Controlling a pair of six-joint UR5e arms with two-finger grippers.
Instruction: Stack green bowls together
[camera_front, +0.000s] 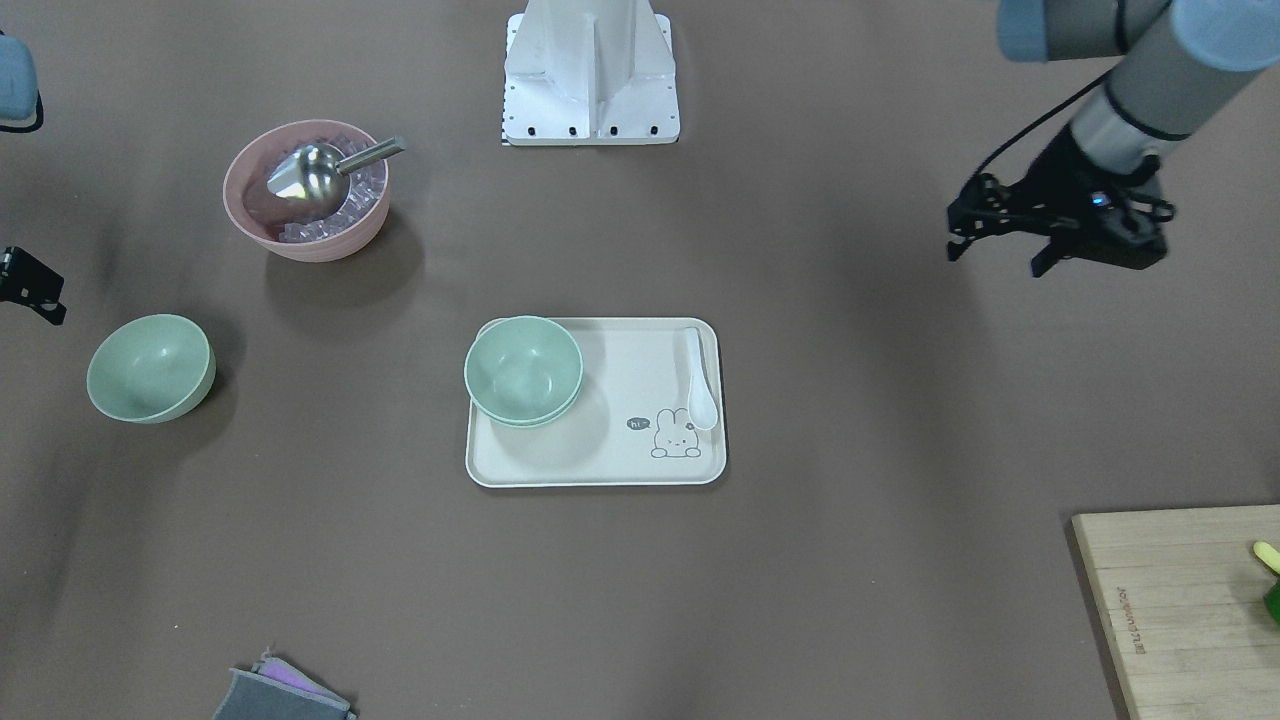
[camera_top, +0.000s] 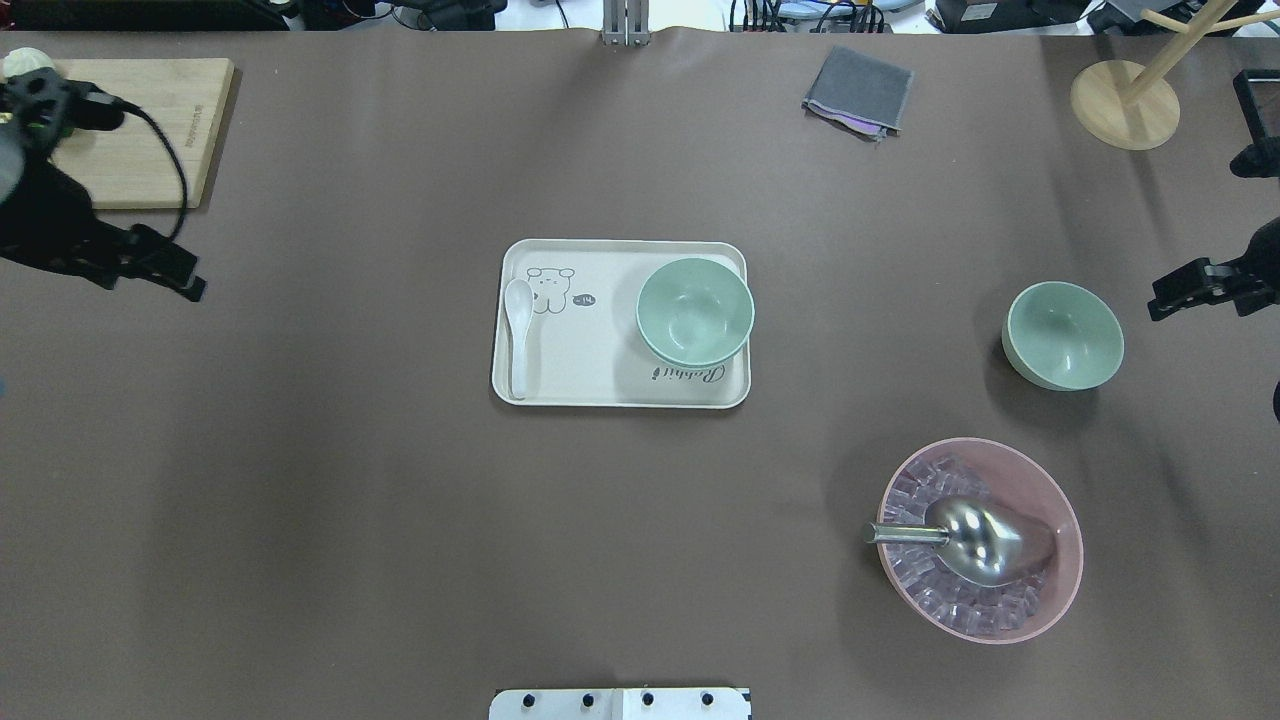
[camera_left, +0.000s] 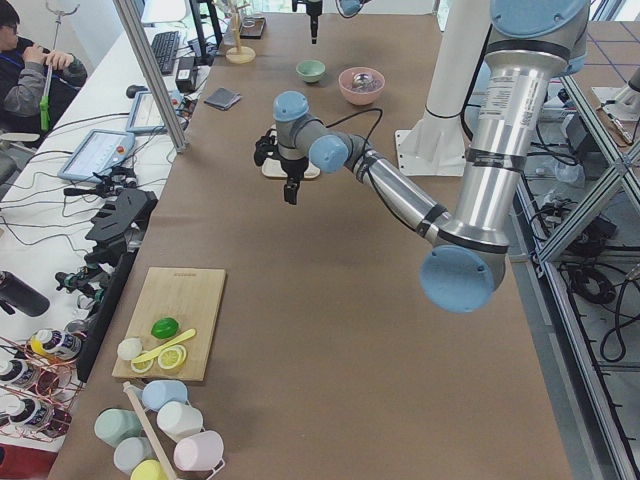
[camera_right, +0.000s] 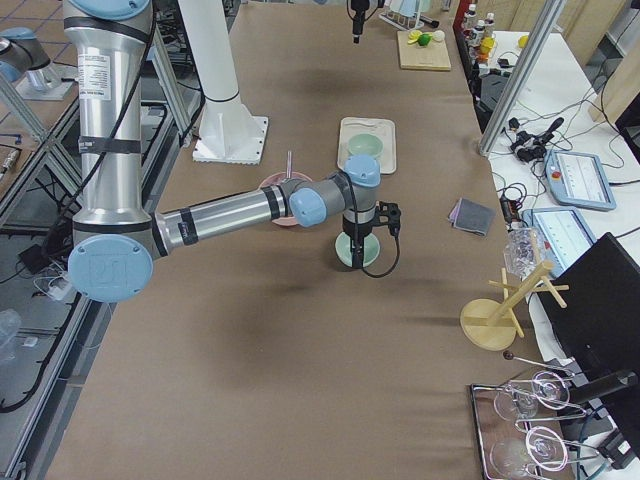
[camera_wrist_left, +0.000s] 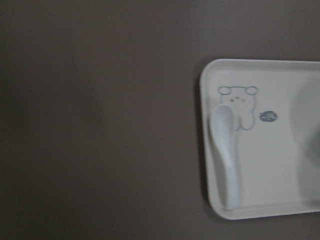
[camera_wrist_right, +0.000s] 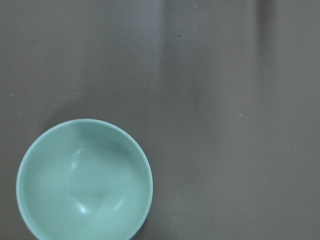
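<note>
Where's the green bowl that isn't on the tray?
In the overhead view the lone green bowl sits far right of the tray, beyond the pink bowl, beside the right end effector.

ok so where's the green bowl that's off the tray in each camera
exterior front-facing: lone green bowl at left, below the pink bowl.
overhead exterior: bowl at right, above the pink bowl.
exterior left: bowl far at top, left of the pink bowl.
exterior right: bowl at centre, under the right end effector.
left wrist-mounted: not in view.
right wrist-mounted: bowl at bottom left.
Shared landmark: the pink bowl.
</note>
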